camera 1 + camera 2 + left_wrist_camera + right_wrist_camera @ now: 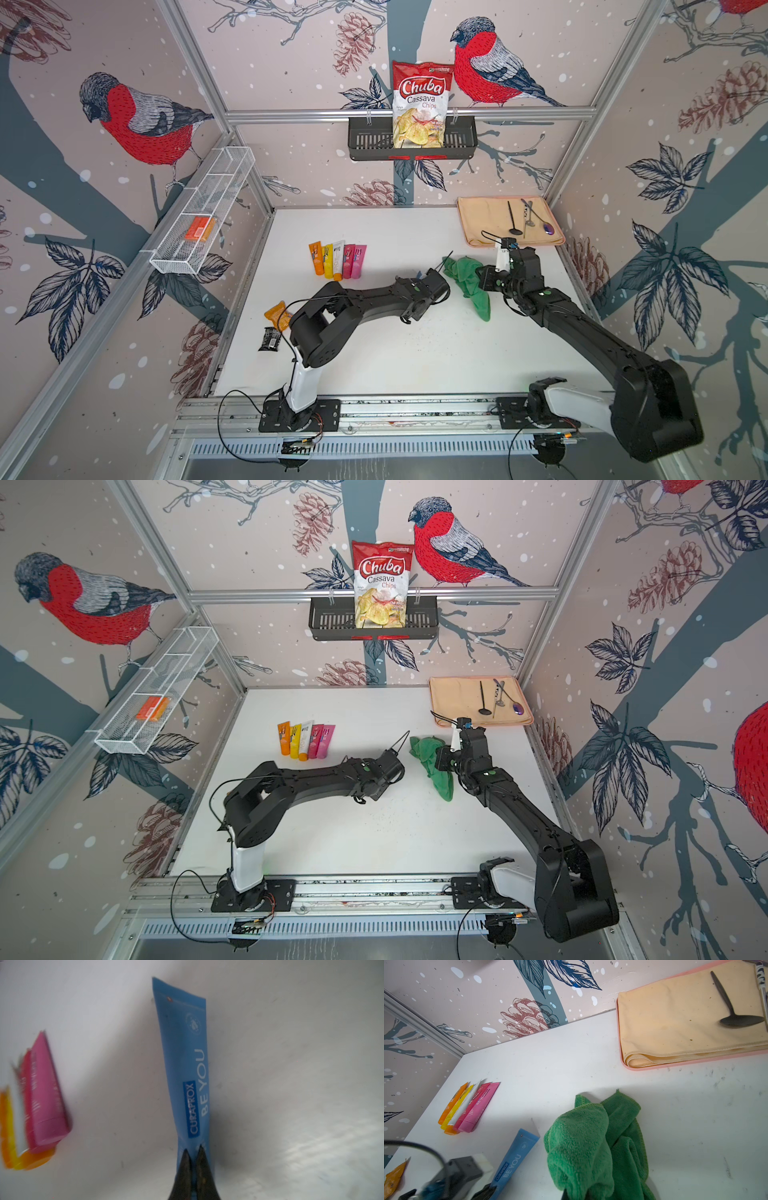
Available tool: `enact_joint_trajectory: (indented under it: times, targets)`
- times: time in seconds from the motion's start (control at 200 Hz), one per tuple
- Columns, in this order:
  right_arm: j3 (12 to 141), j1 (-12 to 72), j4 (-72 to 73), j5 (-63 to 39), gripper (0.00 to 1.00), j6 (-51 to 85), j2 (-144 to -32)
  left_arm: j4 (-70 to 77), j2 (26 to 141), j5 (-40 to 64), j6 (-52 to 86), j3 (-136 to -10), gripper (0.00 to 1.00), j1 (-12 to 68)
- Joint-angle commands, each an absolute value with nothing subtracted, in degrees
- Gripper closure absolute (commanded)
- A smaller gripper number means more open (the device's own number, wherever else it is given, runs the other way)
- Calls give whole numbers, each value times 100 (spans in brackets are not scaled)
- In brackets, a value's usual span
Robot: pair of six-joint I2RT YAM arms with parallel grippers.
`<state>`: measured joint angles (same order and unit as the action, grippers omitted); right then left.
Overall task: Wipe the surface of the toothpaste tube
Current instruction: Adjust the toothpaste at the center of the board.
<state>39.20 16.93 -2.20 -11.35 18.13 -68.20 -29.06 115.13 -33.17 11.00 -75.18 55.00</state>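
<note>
At ten o'clock on the white table [415,353], five glossy tapered tubes [337,259] are lying in a row. Near the centre, your left gripper [192,1148] is pinching the smooth, flat blue toothpaste tube [182,1053] by its narrower end. At its three o'clock, your right gripper [576,1194] is clamping the bunched, fluffy green cloth [583,1142]. At one o'clock, a folded beige towel [675,1022] is lying on a pink tray [654,1068].

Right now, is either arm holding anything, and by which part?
Left tool pinches the blue tube near its cap end; right tool grips the green cloth by a bunched fold.
</note>
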Motion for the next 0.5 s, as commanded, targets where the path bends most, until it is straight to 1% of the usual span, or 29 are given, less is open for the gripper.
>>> enact_joint_trajectory:
  times: [0.0,0.045,0.13,0.185,0.285,0.325,0.45,0.495]
  targets:
    - [3952,1680,-141,-1078,100,1775,-6744,-3788,11935,-4981,1311,-7629,99,5682]
    - [3942,1672,-136,-1064,100,1778,-6724,-3790,12000,-5148,1324,-7646,92,5781]
    - [3939,1663,-125,-1070,100,1780,-6706,-3827,12057,-5213,1357,-7683,90,5947]
    - [3945,1656,-127,-1072,100,1782,-6715,-3817,12076,-5148,1357,-7688,85,6046]
    - [3955,1661,-136,-1084,100,1778,-6732,-3691,11958,-4869,1390,-7629,70,6181]
    - [3951,1661,-132,-1087,100,1784,-6724,-3583,11833,-4703,1390,-7577,62,6226]
    - [3957,1661,-141,-1089,100,1784,-6724,-3337,11353,-4169,1365,-7536,43,6303]
    - [3964,1661,-132,-1098,100,1778,-6732,-3182,11141,-3935,1334,-7499,41,6302]
